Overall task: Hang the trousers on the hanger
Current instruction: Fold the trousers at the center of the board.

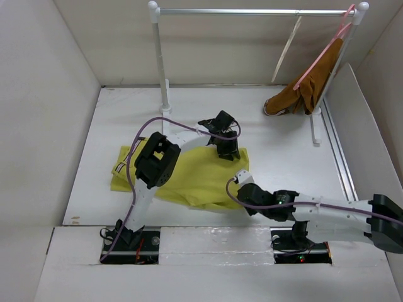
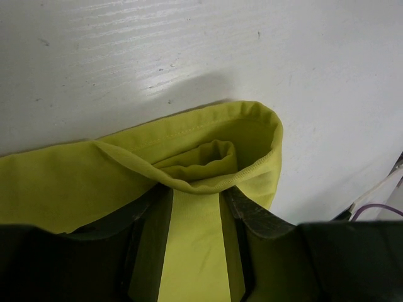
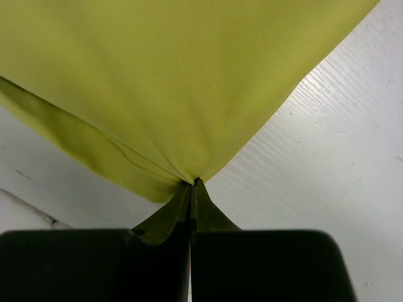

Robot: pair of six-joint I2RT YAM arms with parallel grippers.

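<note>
Overhead view: trousers (image 1: 189,179) lie spread on the surface (image 1: 277,145) between your arms. Left end effector (image 1: 225,150) sits at their far right corner, right end effector (image 1: 241,181) at the near right edge. Hanger (image 1: 286,50) hangs from the rail (image 1: 252,11), well apart from the cloth.

Left wrist: fingers stand apart at a folded hem.

Right wrist: jaws pinched tight on a cloth edge.

Judgement: you have only the right grip. Lifting, carrying and draping over the hanger are all left.
</note>
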